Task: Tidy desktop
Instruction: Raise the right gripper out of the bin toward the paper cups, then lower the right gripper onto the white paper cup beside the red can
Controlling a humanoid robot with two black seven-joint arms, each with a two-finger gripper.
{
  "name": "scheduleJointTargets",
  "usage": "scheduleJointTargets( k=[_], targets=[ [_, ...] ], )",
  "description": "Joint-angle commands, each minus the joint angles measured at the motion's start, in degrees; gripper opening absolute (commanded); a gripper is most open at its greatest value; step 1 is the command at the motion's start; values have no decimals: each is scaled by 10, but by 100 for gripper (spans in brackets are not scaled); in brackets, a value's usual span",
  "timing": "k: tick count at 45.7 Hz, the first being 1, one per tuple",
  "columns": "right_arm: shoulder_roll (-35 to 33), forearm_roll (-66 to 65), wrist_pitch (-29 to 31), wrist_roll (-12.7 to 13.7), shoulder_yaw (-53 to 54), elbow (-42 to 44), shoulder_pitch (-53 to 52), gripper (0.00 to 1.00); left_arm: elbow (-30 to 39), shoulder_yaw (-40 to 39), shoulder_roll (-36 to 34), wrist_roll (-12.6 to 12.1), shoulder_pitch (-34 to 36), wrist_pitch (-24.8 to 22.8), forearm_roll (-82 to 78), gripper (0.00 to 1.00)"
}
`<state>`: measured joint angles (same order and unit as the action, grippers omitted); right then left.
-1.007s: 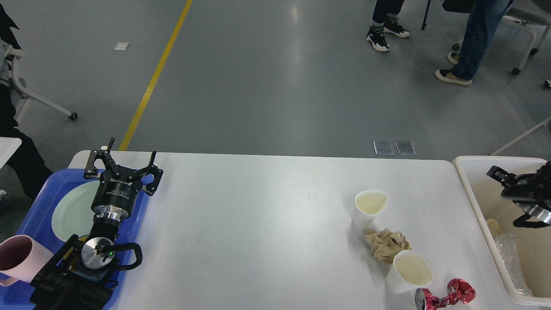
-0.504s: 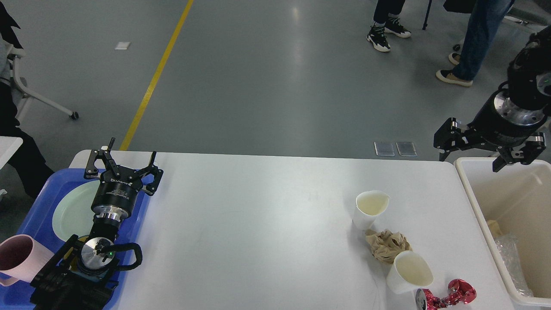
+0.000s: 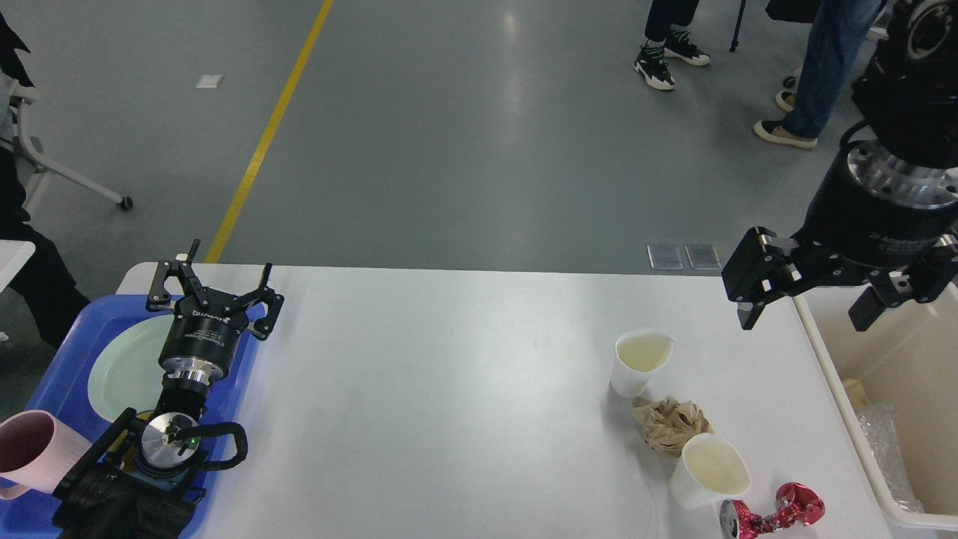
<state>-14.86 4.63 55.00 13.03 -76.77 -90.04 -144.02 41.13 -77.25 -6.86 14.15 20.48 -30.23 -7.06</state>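
Two paper cups [image 3: 638,362] stand toward the right side of the desktop [image 3: 449,389], the wide white tabletop that fills most of the lower view, one farther back and one nearer the front edge at [image 3: 707,471], both tilted a little. Between them lies a crumpled wad of brown paper [image 3: 668,423], touching the nearer cup. Just in front of that cup sits a crushed red can [image 3: 771,510] at the table's front edge. Up at the right, the right gripper [image 3: 812,303] hangs in the air above the table's far right corner and the rim of the cream bin [image 3: 838,389], its two fingers spread wide with nothing between them. The bin stands against the table's right end, with some clear plastic wrap [image 3: 887,457] inside. On the left, the left gripper [image 3: 213,281] hovers over the blue tray [image 3: 67,352], fingers apart and empty, above a pale green plate [image 3: 123,367]. A pink mug [image 3: 34,453] stands on the tray's near left part.
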Motion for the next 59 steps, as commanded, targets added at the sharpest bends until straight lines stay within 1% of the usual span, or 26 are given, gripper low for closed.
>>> scheduleJointTargets(
  k=[1,11,14,18,24,28,32,39,49,52,59],
  targets=[
    [-3,24,0,-2,-1,2,0,100,0,0,0,0,0,0,0,96],
    [-3,36,-1,-2,13,8,17,100,0,-1,0,0,0,0,-1,96],
    [-4,35,-6,-2,13,9,23,98,0,0,0,0,0,0,-1,96],
    [-3,35,-22,-2,14,9,53,98,0,0,0,0,0,0,-1,96],
    [-3,26,-88,-2,14,6,130,96,0,0,0,0,0,0,-1,96],
    [-6,25,-121,-3,14,4,182,90,0,-1,0,0,0,0,-1,96],
    [-7,19,-151,-3,14,4,234,89,0,-1,0,0,0,0,-1,96],
    [-3,13,-228,-3,21,9,327,89,0,-1,0,0,0,0,-1,96],
    [1,13,-360,-3,36,36,435,90,0,-1,0,0,0,0,-1,96],
    [5,13,-377,-3,37,52,459,91,0,-1,1,0,0,0,-1,96],
    [16,13,-385,-3,64,79,509,91,0,-1,0,0,0,0,-1,96]
  ],
)
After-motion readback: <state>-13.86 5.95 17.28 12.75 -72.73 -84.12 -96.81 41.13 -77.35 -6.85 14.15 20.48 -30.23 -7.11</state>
